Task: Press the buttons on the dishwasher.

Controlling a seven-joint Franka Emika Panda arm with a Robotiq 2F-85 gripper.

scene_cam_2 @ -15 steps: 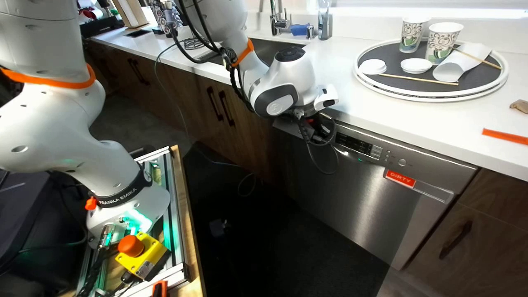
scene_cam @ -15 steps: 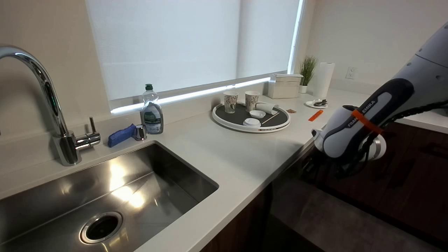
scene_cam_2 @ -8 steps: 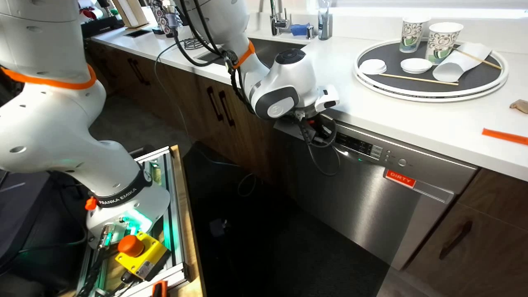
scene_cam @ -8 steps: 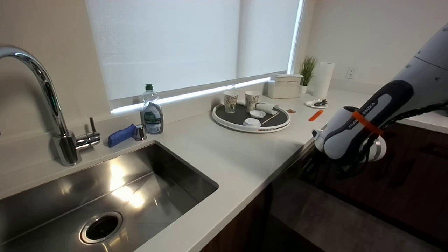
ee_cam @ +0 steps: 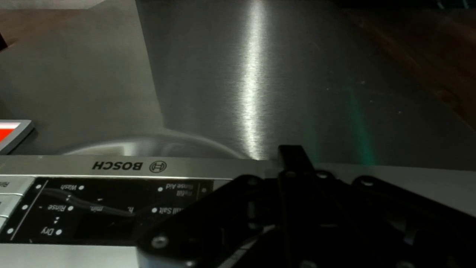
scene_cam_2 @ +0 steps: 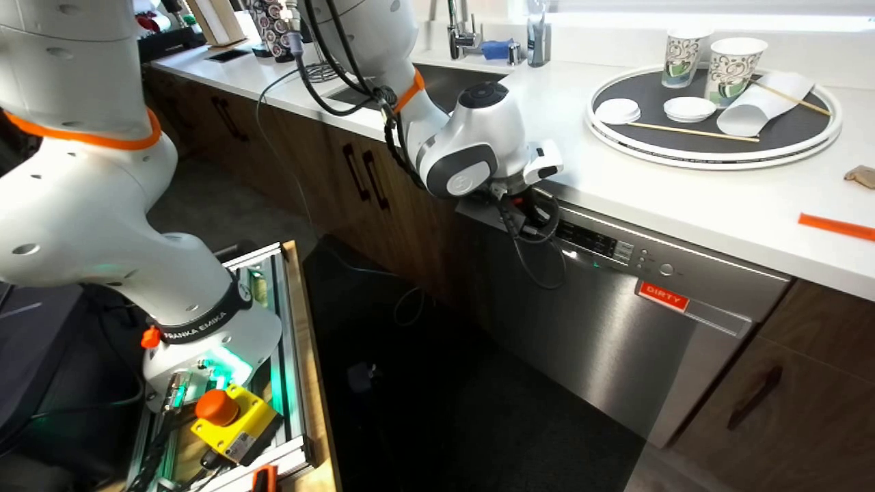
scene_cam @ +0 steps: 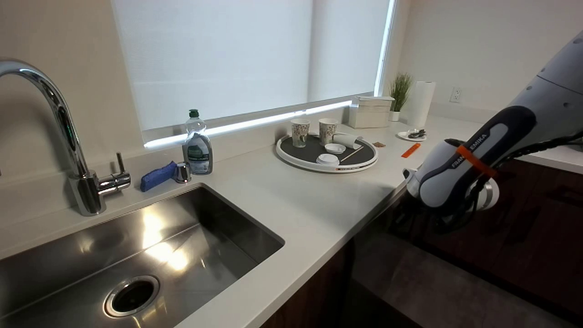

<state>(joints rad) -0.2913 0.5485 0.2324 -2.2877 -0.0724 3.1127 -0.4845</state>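
Observation:
The dishwasher [scene_cam_2: 601, 342] has a brushed-steel door in an exterior view and fills the top of the wrist view [ee_cam: 208, 74]. Its top strip carries a black display panel [scene_cam_2: 584, 238], which also shows upside down in the wrist view [ee_cam: 104, 223]. Silver buttons [ee_cam: 11, 201] are at the left edge of the wrist view and right of the panel in an exterior view [scene_cam_2: 623, 251]. My gripper [ee_cam: 292, 153] is shut, its dark fingertips together over the strip, to the right of the display. Contact cannot be told. In an exterior view the wrist and cables hide the fingers.
The white countertop [scene_cam_2: 567, 147] overhangs just above the strip. A round tray [scene_cam_2: 601, 147] with cups and lids stands on it. A red DIRTY sign [scene_cam_2: 662, 295] is on the door. A loose cable [scene_cam_2: 540, 277] hangs below my wrist. The sink [scene_cam: 214, 259] is beside the arm.
The arm shifts very slightly; the upper link and wrist move a few pixels right in one view and left in another. Nothing else visibly changes.

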